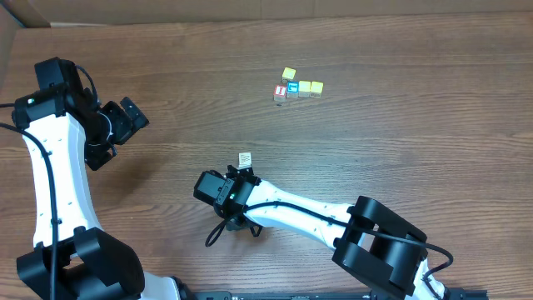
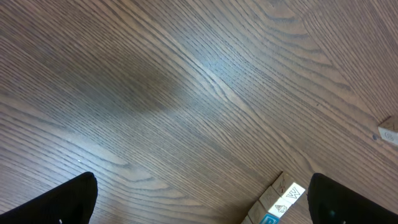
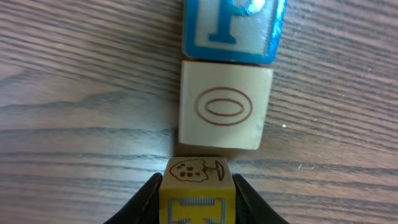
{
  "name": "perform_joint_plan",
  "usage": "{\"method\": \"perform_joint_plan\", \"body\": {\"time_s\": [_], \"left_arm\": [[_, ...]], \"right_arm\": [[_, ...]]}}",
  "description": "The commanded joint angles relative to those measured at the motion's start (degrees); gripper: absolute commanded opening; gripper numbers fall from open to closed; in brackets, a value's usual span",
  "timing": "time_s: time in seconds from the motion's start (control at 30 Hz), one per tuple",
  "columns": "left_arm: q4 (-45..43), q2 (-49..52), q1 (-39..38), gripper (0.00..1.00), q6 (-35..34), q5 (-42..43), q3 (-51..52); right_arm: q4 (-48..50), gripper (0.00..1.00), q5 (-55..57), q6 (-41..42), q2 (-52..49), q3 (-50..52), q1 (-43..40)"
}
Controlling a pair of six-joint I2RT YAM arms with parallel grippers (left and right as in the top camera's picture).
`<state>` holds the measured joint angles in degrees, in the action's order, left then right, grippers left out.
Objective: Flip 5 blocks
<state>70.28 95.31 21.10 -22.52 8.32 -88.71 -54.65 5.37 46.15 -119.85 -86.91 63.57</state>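
My right gripper (image 3: 198, 182) is shut on a yellow block (image 3: 198, 169); its end face shows a brown drawing. Just beyond it on the table lie a cream block with an O (image 3: 225, 107) and a blue-faced P block (image 3: 231, 28). From overhead, the right gripper (image 1: 244, 170) is mid-table with the held block (image 1: 245, 158) at its tip. Further back is a row with a blue block (image 1: 292, 87) and two pale blocks (image 1: 305, 87) (image 1: 316, 87), and a yellow block (image 1: 288, 73) behind them. My left gripper (image 2: 200, 177) (image 1: 133, 115) is open and holds nothing, far to the left.
A red-faced cube (image 1: 281, 90) sits at the left end of the row. The left wrist view shows a W cube (image 2: 292, 193) and other cubes at its lower right. The wooden table (image 1: 400, 150) runs out at its far-left edge (image 1: 10, 50).
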Motion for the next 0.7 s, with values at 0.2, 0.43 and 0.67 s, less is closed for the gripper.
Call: {"method": "perform_joint_plan", "body": {"time_s": [0.2,0.43,0.67], "left_arm": [[-0.04,0.04,-0.28,1.00,-0.20,0.07,0.48],[-0.04,0.04,-0.28,1.00,-0.20,0.07,0.48],[-0.04,0.04,-0.28,1.00,-0.20,0.07,0.48]], "right_arm": [[0.63,0.52,1.07,0.35,1.18,1.20,-0.33],[-0.46,0.55,-2.40,-0.52,1.60,-0.79,-2.97],[-2.73,0.55,-8.31,-3.93,6.69,-3.50,-5.60]]}}
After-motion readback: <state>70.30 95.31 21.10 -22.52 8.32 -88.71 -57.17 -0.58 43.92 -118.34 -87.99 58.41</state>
